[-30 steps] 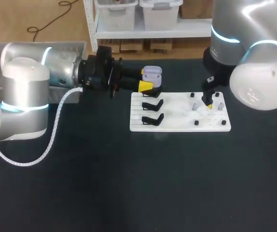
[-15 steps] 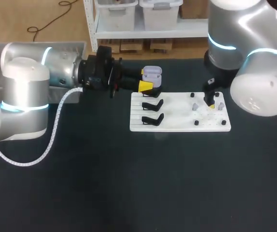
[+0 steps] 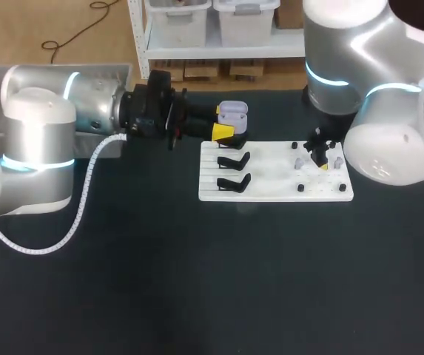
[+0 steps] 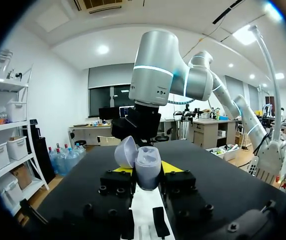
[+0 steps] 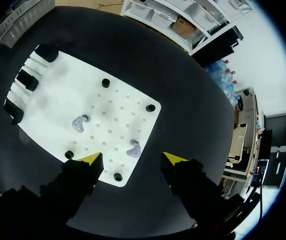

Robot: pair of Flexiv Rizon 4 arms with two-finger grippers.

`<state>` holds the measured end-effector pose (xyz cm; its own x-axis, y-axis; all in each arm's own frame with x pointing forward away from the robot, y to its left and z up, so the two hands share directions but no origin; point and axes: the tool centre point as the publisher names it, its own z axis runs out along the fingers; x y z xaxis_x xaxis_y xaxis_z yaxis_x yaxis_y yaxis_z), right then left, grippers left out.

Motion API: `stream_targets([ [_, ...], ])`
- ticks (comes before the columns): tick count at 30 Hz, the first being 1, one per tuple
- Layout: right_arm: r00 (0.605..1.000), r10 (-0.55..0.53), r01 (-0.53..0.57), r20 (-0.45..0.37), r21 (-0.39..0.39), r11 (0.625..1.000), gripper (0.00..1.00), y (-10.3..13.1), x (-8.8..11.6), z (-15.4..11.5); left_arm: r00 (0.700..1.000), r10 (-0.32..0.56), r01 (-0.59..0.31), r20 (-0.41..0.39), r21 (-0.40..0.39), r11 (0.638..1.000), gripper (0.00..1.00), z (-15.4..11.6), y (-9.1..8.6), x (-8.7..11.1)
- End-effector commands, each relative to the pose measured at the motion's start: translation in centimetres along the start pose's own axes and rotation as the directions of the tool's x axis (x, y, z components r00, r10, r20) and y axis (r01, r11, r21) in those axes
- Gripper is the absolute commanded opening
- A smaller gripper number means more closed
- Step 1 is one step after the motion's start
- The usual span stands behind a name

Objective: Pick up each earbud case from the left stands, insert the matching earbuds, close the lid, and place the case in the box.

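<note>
Bright, even overhd light, soft shadows, glare on right arm (image 3: 389,140) shell.

A dark counter (image 3: 197,281) fills most of the head view. Right of its upper middle lies a flat white board (image 3: 271,194), long side across the frame. Four small black knobs (image 3: 300,188) stand on its right half, roughly in a rectangle. The board seems dotted with rows of tiny holes.

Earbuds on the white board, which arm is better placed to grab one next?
Right: the open right gripper hovers above the earbuds, while the left gripper is shut on the open earbud case.
</note>
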<state>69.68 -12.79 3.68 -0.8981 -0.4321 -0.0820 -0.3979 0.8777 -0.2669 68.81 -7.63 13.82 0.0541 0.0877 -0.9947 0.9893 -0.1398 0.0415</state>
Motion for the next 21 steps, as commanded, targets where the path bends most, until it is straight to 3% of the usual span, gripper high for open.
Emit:
stream_targets([
  [1, 1.000, -0.004, 0.003, -0.010, -0.004, 1.000, 0.67, 0.1, 0.0, 0.4, 1.000, 0.000, 0.000, 0.000, 0.002, 1.000, 0.00, 0.0, 0.1, 0.0],
  [2, 1.000, -0.007, 0.007, -0.014, -0.004, 1.000, 0.72, 0.1, 0.1, 0.5, 1.000, 0.000, 0.000, 0.000, 0.002, 1.000, 0.00, 0.0, 0.1, 0.0],
  [6, 1.000, -0.014, 0.014, -0.021, -0.002, 1.000, 0.56, 0.3, 0.2, 0.8, 1.000, 0.000, 0.000, 0.000, 0.002, 1.000, 0.00, 0.0, 0.1, 0.0],
  [21, 0.999, -0.031, 0.032, -0.020, 0.038, 0.999, 0.43, 0.3, 0.3, 2.1, 1.000, 0.000, 0.000, 0.000, 0.002, 1.000, 0.00, 0.0, 0.1, 0.0],
])
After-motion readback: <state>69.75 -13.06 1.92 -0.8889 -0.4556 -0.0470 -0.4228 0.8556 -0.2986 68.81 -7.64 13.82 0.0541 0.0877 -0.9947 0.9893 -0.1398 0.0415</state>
